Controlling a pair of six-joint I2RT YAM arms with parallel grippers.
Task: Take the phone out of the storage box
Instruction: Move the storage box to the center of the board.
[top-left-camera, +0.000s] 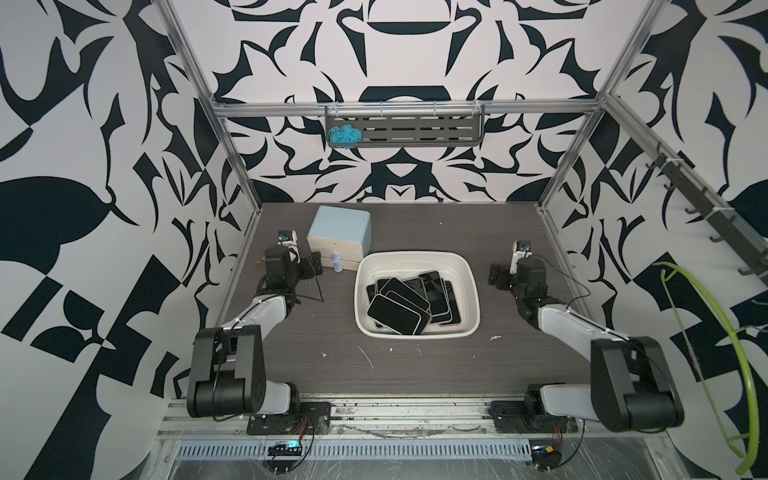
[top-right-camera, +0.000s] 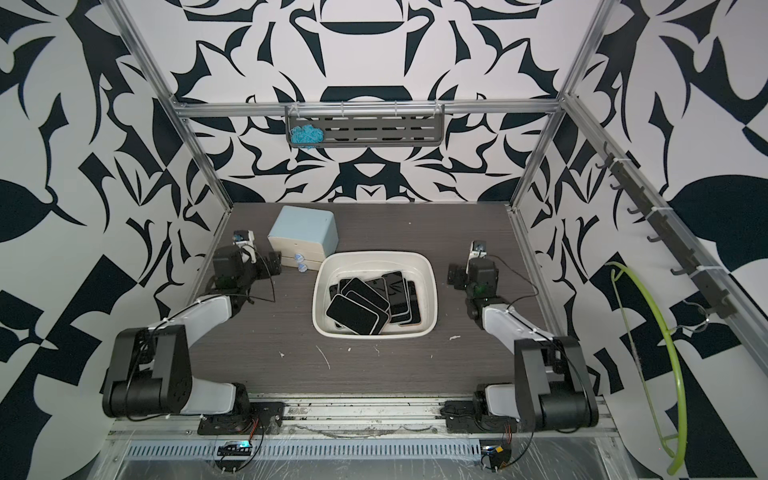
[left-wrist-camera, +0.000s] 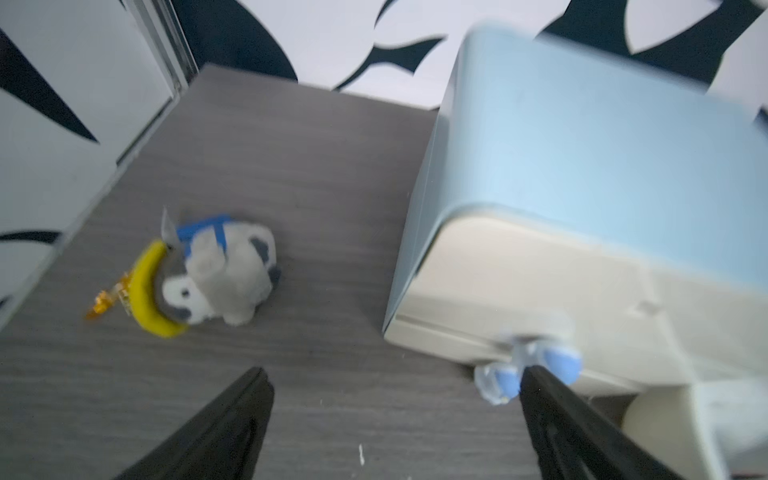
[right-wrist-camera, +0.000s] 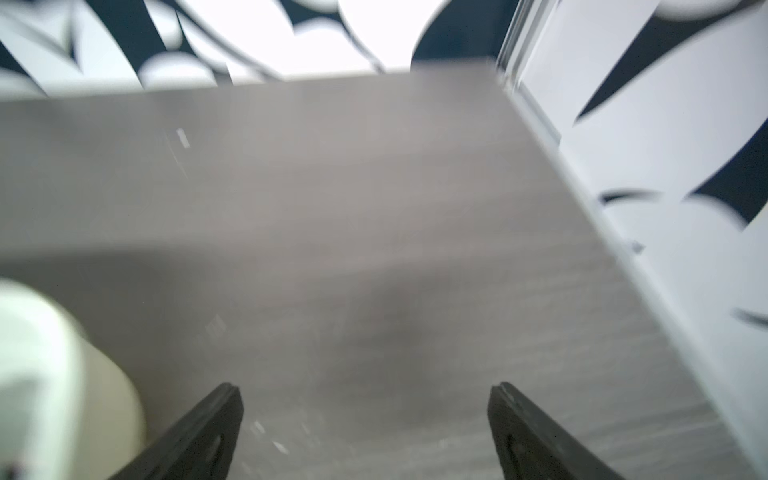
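- Cream-white plastic storage box (top-left-camera: 415, 266) sits near the middle of the desk (top-left-camera: 415, 365); I see it in both top views.
- Black phones (top-left-camera: 409, 305) lie piled inside it, overlapping, screens dark. The top phone (top-left-camera: 392, 313) lies tilted at the pile's 7 o'clock.
- Left jaws stand wide apart with nothing between them, over the desk at the box's 10 o'clock. They are short of its rim and close to the knobs of the blue-topped drawer unit (top-left-camera: 340, 232).
- Right jaws are also apart and hold nothing, above bare desk at the box's 3 o'clock, not touching the rim.
- That drawer unit stands just beside the box, at its 11 o'clock.
- A small plush toy (left-wrist-camera: 220, 278) with a yellow crescent lies on the desk, apart from the drawer unit; my left wrist view is blurred.
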